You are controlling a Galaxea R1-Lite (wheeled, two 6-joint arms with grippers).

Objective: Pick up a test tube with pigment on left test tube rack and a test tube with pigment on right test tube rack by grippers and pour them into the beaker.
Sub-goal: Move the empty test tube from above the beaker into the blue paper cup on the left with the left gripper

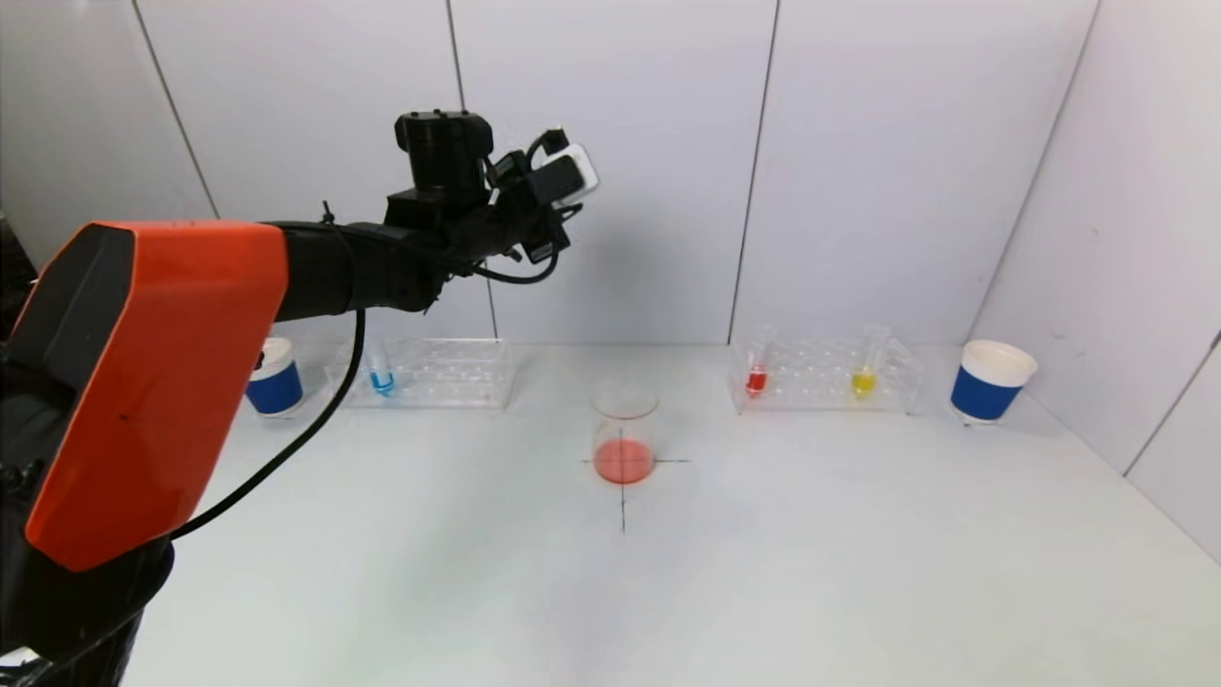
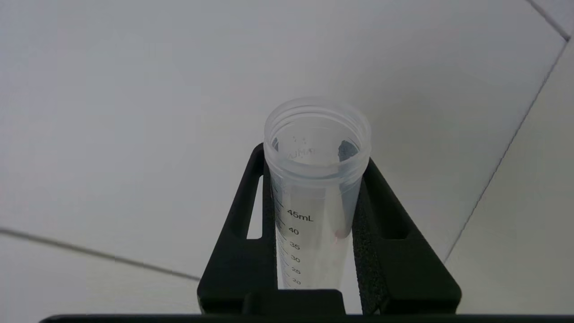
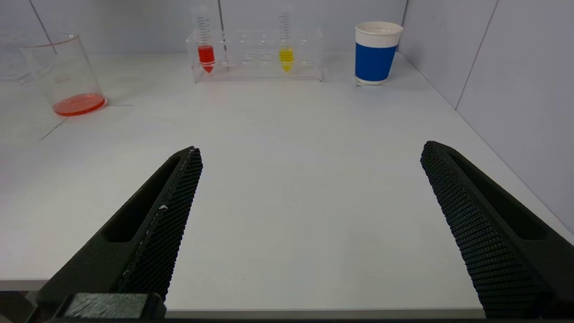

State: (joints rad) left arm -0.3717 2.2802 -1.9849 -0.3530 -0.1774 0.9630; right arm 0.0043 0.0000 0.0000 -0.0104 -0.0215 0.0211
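Right gripper [image 3: 309, 224] is held well above the near edge of the desk [image 3: 287, 179], jaws spread wide w/ nothing between them. Left gripper [image 2: 314, 215] is raised high above the desk's left-centre, jaws clamped on a clear graduated test tube [image 2: 316, 179], open mouth showing, only a trace of red inside. Beaker [image 1: 624, 430] stands mid-desk on a cross mark w/ red-orange liquid in its bottom. Left rack [image 1: 429, 373] at far left holds 1 blue tube [image 1: 382, 374]; right rack [image 1: 825, 376] at far right holds 1 red tube [image 1: 757, 367] and 1 yellow tube [image 1: 866, 364]. 2 blue paper cups: [image 1: 275, 376] beside left rack, [image 1: 989, 381] beside right rack.
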